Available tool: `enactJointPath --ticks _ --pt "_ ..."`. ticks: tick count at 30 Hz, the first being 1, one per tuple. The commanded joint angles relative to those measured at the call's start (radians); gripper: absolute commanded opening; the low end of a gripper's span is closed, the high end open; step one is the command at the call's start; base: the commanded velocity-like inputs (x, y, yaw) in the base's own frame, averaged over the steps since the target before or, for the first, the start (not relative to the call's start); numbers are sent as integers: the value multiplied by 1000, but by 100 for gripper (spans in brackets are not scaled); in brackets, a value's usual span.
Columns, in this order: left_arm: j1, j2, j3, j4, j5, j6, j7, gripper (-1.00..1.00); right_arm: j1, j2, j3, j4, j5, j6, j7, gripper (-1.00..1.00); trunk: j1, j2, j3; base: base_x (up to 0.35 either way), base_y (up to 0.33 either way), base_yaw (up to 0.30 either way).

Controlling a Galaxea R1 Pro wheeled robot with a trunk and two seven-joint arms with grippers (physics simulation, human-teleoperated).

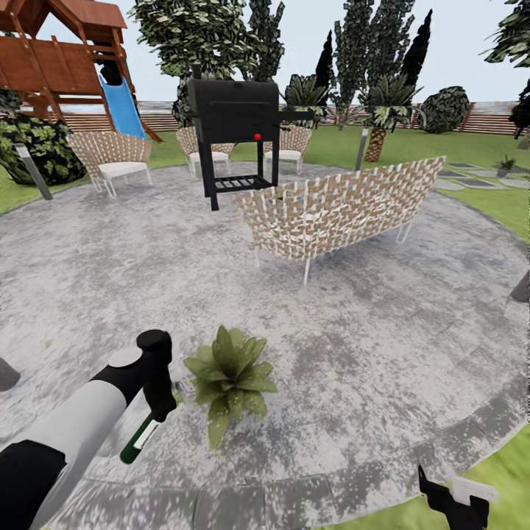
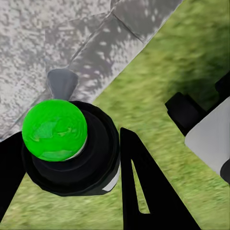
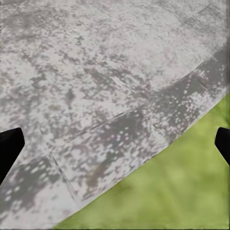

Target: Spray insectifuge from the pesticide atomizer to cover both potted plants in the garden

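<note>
The pesticide atomizer (image 1: 138, 439) hangs from my left gripper (image 1: 159, 394), its white body and dark green end pointing down at the patio. My left gripper (image 2: 72, 160) is shut on it, and the left wrist view looks straight at the atomizer's bright green round end (image 2: 54, 129). A potted plant (image 1: 231, 379), a low rosette of pointed green leaves, sits on the paving just right of that gripper. Another small potted plant (image 1: 505, 163) stands far off at the right by the stepping stones. My right gripper (image 1: 454, 499) hovers low at the right, and its wrist view shows this gripper (image 3: 115, 146) open and empty over the patio edge.
The round grey patio (image 1: 368, 353) meets green lawn (image 1: 508, 471) at the near right. A woven bench (image 1: 346, 202), a black grill (image 1: 234, 121) and woven chairs (image 1: 110, 156) stand further back. Behind them are a playset with a blue slide (image 1: 122, 107), a palm (image 1: 383, 110) and the fence (image 1: 486, 121).
</note>
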Motion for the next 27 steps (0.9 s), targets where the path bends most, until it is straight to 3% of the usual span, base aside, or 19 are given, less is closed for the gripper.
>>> enactJointPath --ticks 1,5,7,9,10,16,23,27 --pt "0 3 -4 1 -6 10 -9 -100 0 0 3 0 -9 -4 0 100 -1 0 -1 -317 87 -8" --pt "-1 11 6 5 3 12 35 -100 -1 0 3 -2 -9 -3 0 100 -1 0 -1 -219 160 -2" --pt "-2 10 42 5 4 12 45 -100 -1 0 3 -2 -9 -3 0 100 -1 0 -1 11 261 0" --pt "-6 6 112 3 -1 12 50 -100 0 0 3 -3 -9 -3 0 100 -1 0 -1 168 275 0" --pt "-6 4 125 2 -4 11 51 -100 0 0 2 -2 -9 -3 0 100 -1 0 -1 220 266 0" --pt "-6 -3 134 6 -7 11 52 -100 0 0 2 -1 -10 -3 -1 100 -1 0 -1 238 255 -12" --pt "1 -4 136 9 -9 4 51 -100 0 0 2 -1 -10 -3 -1 100 -1 0 4 130 129 -194" --pt "54 -4 135 8 -9 2 54 -100 -1 0 2 -1 -10 -3 -1 100 -1 0 7 4 4 -184"
